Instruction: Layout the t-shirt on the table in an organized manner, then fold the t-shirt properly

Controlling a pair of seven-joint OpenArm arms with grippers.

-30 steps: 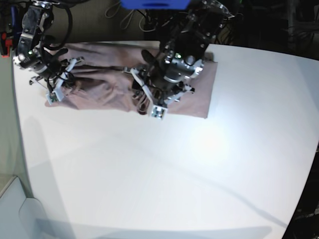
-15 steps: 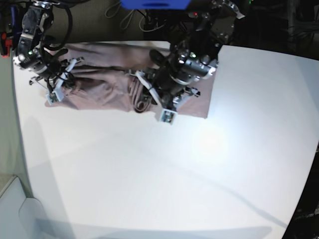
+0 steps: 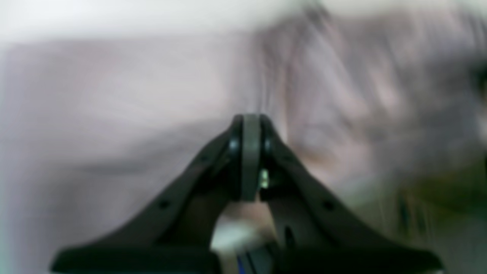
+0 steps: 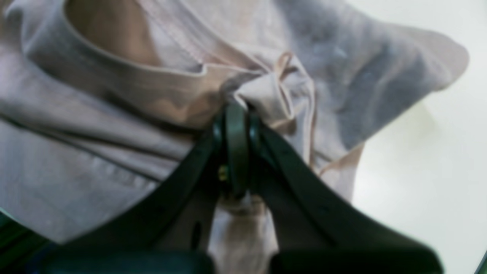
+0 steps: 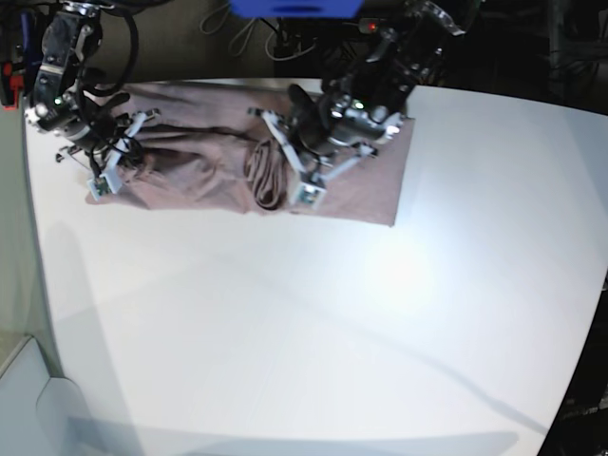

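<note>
t-shirt (image 5: 214,157) bunched along far edge of worktop (image 5: 313,323); right end effector (image 5: 100,180) over its left end, left end effector (image 5: 304,195) over its middle.

white table (image 5: 313,323), crumpled mauve t-shirt (image 5: 204,171) on it

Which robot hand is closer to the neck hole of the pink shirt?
Right. The right end effector is clamped on bunched cloth right beside the t-shirt's neck hole. The left end effector, closed, sits over plain cloth, no neck hole visible near it.
</note>
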